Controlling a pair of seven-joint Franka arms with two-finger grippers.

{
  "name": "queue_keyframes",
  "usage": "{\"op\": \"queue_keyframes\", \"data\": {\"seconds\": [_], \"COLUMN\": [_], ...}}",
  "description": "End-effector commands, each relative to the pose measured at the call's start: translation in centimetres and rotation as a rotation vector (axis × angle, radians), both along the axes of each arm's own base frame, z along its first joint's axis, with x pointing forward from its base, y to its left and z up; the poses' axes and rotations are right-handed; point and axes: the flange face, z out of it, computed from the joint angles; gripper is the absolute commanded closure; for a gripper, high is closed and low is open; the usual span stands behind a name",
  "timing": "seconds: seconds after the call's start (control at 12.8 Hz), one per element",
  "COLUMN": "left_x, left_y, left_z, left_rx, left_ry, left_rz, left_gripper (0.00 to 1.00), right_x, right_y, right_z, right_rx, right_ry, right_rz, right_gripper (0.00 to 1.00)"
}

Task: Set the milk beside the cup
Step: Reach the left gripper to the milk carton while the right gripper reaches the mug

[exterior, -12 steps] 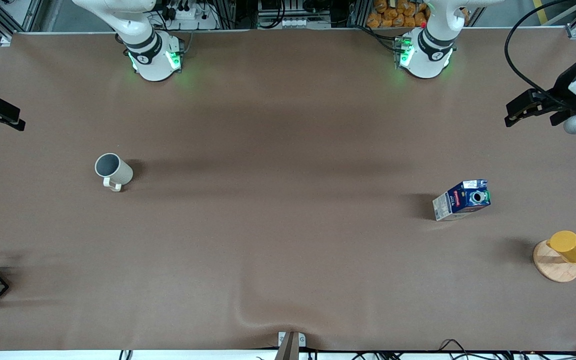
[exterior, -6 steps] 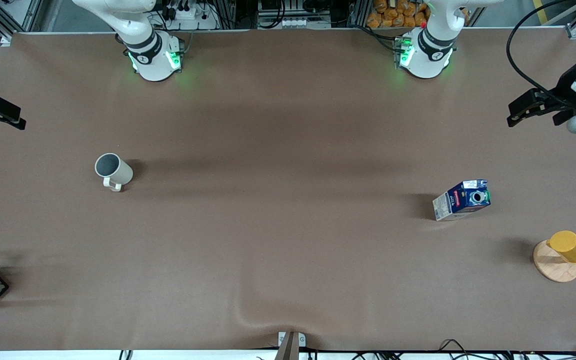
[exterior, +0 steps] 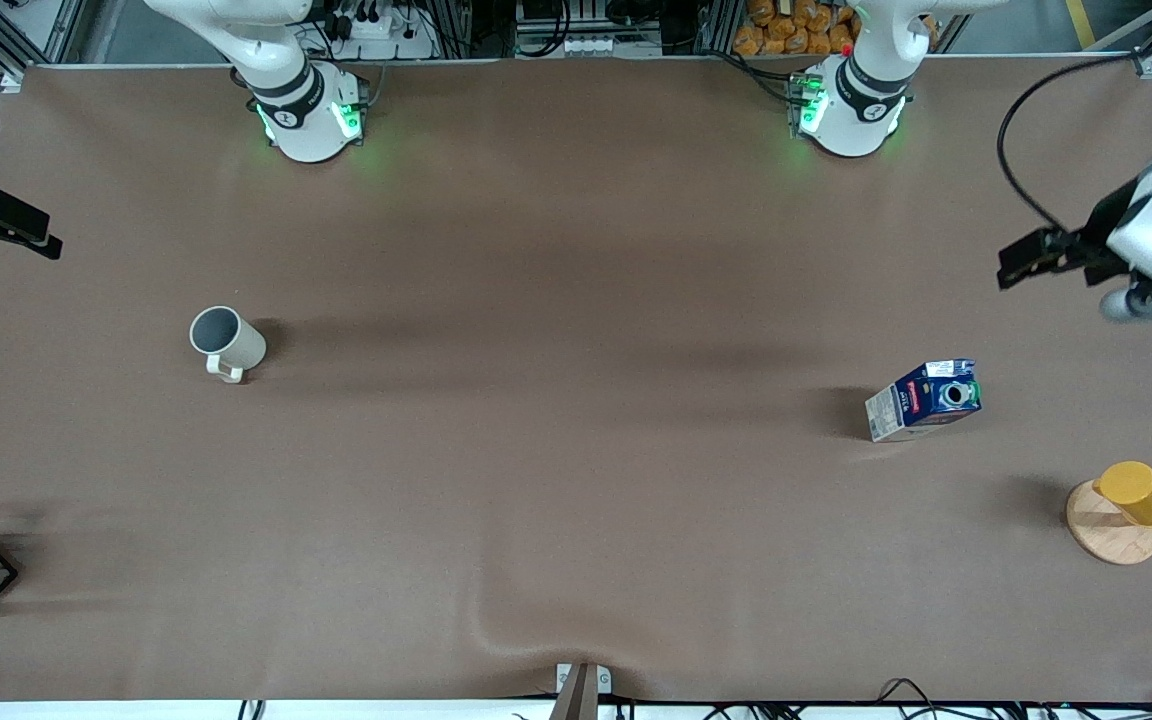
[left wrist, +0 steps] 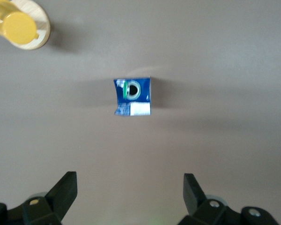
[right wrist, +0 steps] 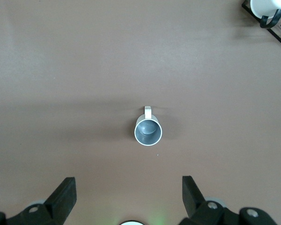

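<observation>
Nothing is done yet: the small dark-blue rectangular milk carton (exterior: 924,400) stands ungrasped on the brown desk (exterior: 576,500), well apart from the cream-white cylindrical mug (exterior: 226,342), while the left gripper (left wrist: 130,197) and right gripper (right wrist: 129,197) both hang with fingers spread, apparently well above the desk.

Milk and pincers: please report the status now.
Both pincers open, empty: left, right. Milk upright, apart from cup. Nothing between them.

Table (exterior: 576,250): milk (exterior: 924,400), cup (exterior: 226,342), mug stand

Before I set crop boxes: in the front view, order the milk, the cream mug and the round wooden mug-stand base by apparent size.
1. milk
2. round wooden mug-stand base, partly covered by the yellow cup, so nearly level with the milk
3. cream mug
</observation>
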Motion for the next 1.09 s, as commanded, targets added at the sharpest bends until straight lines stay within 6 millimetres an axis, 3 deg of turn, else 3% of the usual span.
{"op": "queue_keyframes", "data": {"seconds": [0.0,0.23,0.47,0.62,1.01], "left_x": [2.5,3.2,2.8,2.2,1.9], "left_y": [0.3,0.8,0.9,1.4,2.2], "left_z": [-4.0,-9.1,-12.6,-14.8,-17.4], "left_rx": [0.032,0.031,0.030,0.030,0.027], "left_ry": [-0.004,-0.005,-0.003,0.006,0.020], "left_rz": [0.000,0.026,0.027,0.032,0.046], "left_gripper": [0.00,0.00,0.00,0.00,0.00], "right_x": [-0.5,0.1,0.4,0.1,-4.1], "right_y": [0.0,0.2,0.9,2.5,2.1], "right_z": [0.2,-3.2,-9.0,-13.1,-25.2], "right_rx": [0.017,0.020,0.013,0.013,0.016], "right_ry": [0.004,0.019,-0.042,-0.036,0.025], "right_rz": [-0.018,-0.001,0.016,0.042,0.034], "right_gripper": [0.00,0.00,0.00,0.00,0.00]}}
